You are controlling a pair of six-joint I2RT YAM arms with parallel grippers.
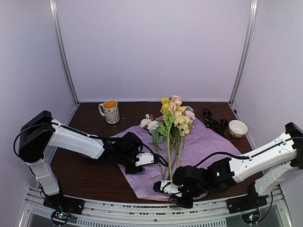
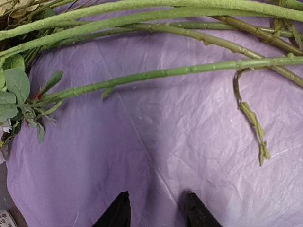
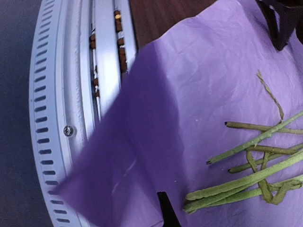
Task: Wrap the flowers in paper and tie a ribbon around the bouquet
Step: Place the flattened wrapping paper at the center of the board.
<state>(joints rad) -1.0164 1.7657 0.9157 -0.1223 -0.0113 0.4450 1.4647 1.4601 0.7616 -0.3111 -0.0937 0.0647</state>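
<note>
The paper point(image 1: 208, 142) lies spread on the table point(image 1: 85, 165), one corner pointing to the near edge. The flowers point(image 1: 175, 116) lie along its middle, blooms at the far end and the bare stems point(image 3: 246, 182) towards the arms.

The left gripper point(image 2: 157, 215) hangs low over the left part of the sheet, just beside the stems, which cross its view from side to side. Its fingers point(image 2: 118, 215) stand partly apart with only flat, crinkled paper showing between them; it holds nothing.

The right gripper point(image 3: 164, 210) is at the near corner, jaws closed. The paper rises to its tip there and a flap stands up over the rail point(image 3: 71, 94), so it looks pinched (the contact itself is mostly out of frame).

The ribbon point(image 1: 213, 122) lies in a loose heap at the paper's far right edge, near a bowl point(image 1: 237, 128). A mug point(image 1: 111, 111) stands at the far left, well apart from the sheet.
</note>
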